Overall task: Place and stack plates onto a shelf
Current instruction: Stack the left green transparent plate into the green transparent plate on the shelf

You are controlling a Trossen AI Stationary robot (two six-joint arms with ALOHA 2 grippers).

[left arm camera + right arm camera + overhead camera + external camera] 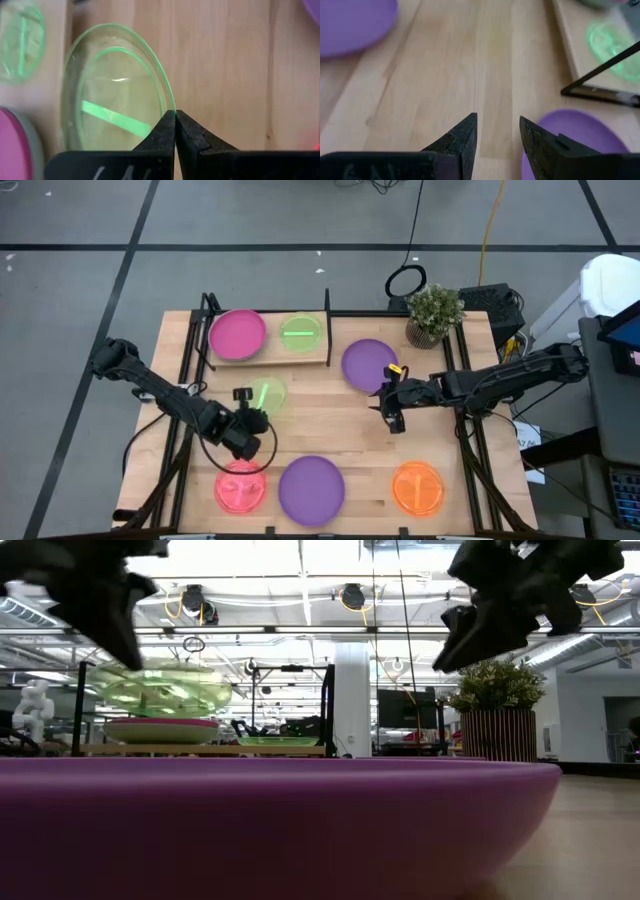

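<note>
Two plates already on the shelf (325, 330), magenta plate (237, 334) beside neon green plate (301, 332); a third, translucent green plate (268, 393), lifted clear of the table near the shelf's front edge, pinched at its rim by the left gripper (175, 116). Still on the table, left to right: pink-red plate (240, 488), purple plate (311, 489), second purple plate (368, 364), orange plate (417, 487). Farther right, right gripper (498, 125) hovering with fingers parted, holding nothing, just beside that second purple plate.
</note>
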